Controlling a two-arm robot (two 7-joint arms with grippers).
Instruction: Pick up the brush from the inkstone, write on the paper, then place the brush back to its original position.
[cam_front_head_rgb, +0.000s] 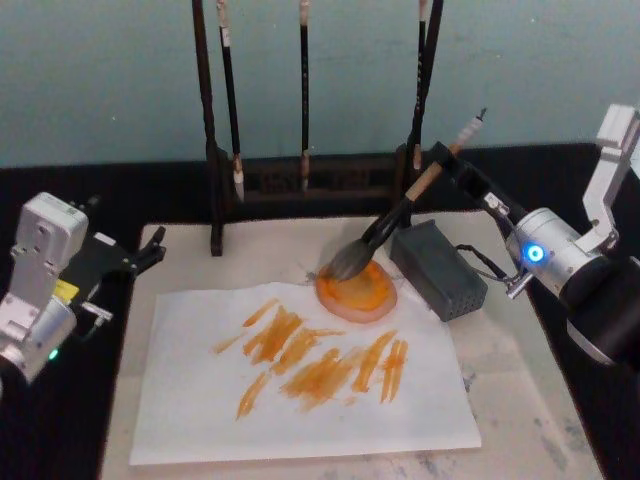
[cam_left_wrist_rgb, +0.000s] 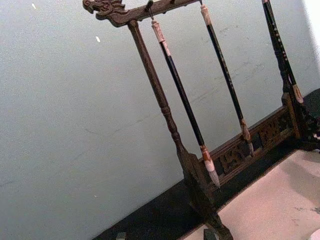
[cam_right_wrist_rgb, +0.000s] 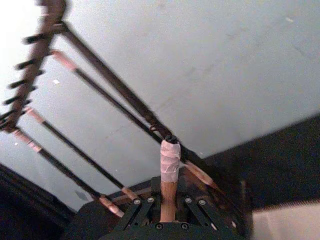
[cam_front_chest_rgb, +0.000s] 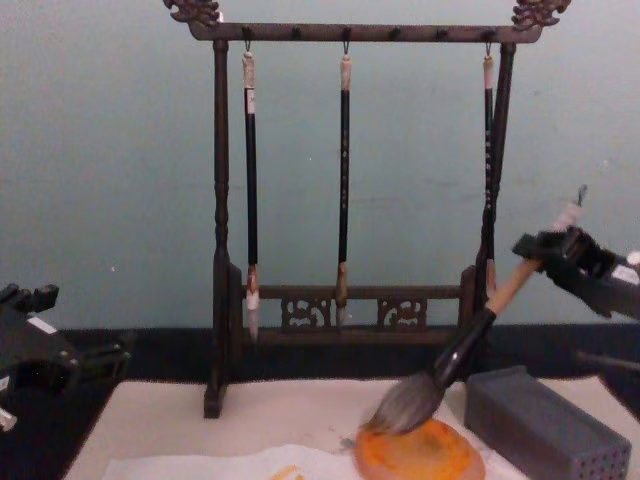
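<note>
Paper (cam_front_head_rgb: 300, 410) flat on mat (cam_front_head_rgb: 530, 400), front-centre, orange strokes across it. Inkstone (cam_front_head_rgb: 368, 298) at paper's back edge, just beside grey block (cam_front_head_rgb: 440, 268). Brush (cam_front_head_rgb: 385, 230) tilted, bristles on inkstone; R claw (cam_front_head_rgb: 445, 160) clamped on handle. L claw (cam_front_head_rgb: 140, 255) parked at L edge, fingers apart, empty.

The paper (cam_front_head_rgb: 300, 385) lies on the mat (cam_front_head_rgb: 525, 400), with the inkstone (cam_front_head_rgb: 357, 293) at its far right edge and the block (cam_front_head_rgb: 438, 268) just right of the inkstone. Behind them the rack (cam_front_chest_rgb: 220, 200) stands along the mat's far edge, three thin brushes (cam_front_chest_rgb: 343, 180) hanging from its top bar. The brush (cam_front_head_rgb: 400, 215) leans with its bristles on the inkstone and its handle rising right and rearward into the right gripper (cam_front_head_rgb: 447, 160), which clasps it above the block; the left gripper (cam_front_head_rgb: 150, 250) sits off the mat's far left corner.
</note>
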